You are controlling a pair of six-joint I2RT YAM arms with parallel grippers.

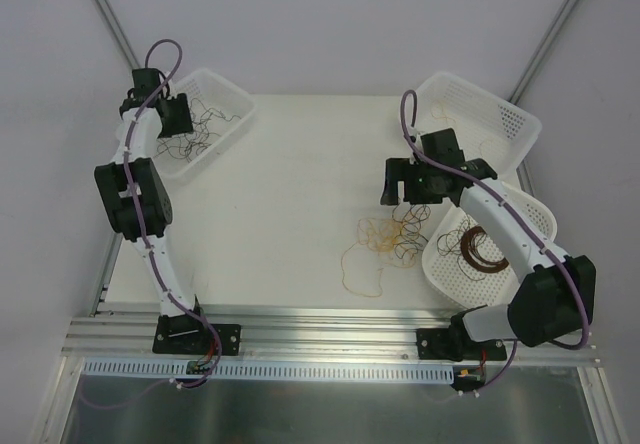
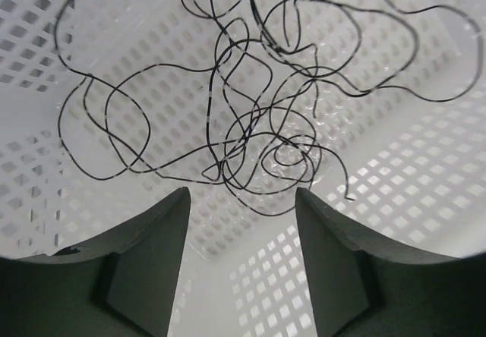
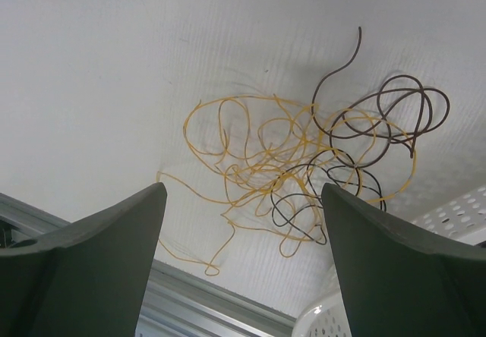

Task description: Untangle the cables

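A tangle of thin yellow-tan, brown and black cables (image 1: 385,239) lies on the white table, right of centre. My right gripper (image 1: 403,199) hovers well above its far side, open and empty. In the right wrist view the yellow strands (image 3: 262,151) loop together with brown strands (image 3: 383,113) and black ones (image 3: 326,181), ahead of the open gripper (image 3: 243,189). My left gripper (image 1: 183,124) is inside the far-left basket (image 1: 232,96), over loose black cables (image 1: 195,139). In the left wrist view these black strands (image 2: 262,155) curl on the basket floor beyond the open, empty gripper (image 2: 241,193).
A second rectangular white basket (image 1: 500,114) stands at the back right. A rectangular white basket (image 1: 440,264) at the near right holds a neat dark-brown wire coil (image 1: 485,249); its rim (image 3: 456,208) borders the tangle. An aluminium rail (image 1: 300,324) runs along the table's near edge.
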